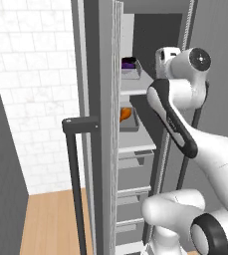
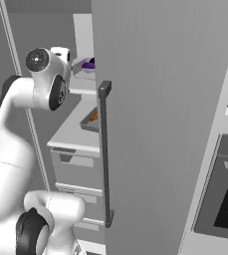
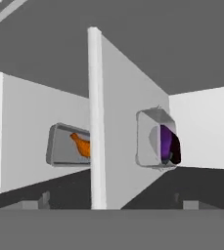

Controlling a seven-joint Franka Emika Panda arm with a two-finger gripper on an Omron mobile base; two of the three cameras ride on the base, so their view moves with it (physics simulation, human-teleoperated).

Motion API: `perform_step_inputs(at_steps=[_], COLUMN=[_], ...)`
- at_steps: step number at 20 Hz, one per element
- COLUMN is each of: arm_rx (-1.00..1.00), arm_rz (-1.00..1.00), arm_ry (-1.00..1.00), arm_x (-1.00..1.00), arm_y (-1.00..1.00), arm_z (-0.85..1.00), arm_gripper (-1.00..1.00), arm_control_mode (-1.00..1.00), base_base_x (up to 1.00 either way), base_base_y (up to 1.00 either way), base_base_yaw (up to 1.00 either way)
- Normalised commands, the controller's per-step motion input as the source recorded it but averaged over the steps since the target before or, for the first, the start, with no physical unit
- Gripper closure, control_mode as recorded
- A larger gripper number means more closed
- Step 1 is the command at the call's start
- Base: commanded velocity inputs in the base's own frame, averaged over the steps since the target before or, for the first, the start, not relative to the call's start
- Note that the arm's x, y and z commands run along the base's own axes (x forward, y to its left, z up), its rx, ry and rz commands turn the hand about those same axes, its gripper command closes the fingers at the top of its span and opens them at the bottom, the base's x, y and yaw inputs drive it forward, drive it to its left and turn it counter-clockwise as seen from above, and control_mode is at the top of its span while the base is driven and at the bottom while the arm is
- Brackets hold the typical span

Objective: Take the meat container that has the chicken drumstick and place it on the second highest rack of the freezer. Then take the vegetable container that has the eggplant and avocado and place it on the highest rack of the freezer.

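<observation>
Freezer (image 1: 105,149) interior: eggplant (image 3: 166,144) tray on highest rack (image 1: 135,84); drumstick (image 3: 81,145) tray below. Claw spread wide, empty. Risk: a careless withdrawal could clip the top tray.

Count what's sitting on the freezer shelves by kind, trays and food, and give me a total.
Trays: 2, the vegetable tray on the highest rack and the meat tray on the second highest rack
Eggplants: 1
Chicken drumsticks: 1
Avocado: 1
Total: 5

The door (image 1: 103,124) hides most of both trays; the avocado lies on the eggplant; the oven (image 2: 225,194) is cropped.
</observation>
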Motion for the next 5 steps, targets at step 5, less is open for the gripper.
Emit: perform_step_inputs(at_steps=[5], arm_rx=[0.12], arm_rz=[-0.1], arm_ry=[0.17], arm_x=[-1.0], arm_y=[-0.15], arm_z=[0.02], arm_gripper=[-1.0], arm_control_mode=[-1.0], base_base_x=[0.0], base_base_y=[0.0], base_base_yaw=[0.0])
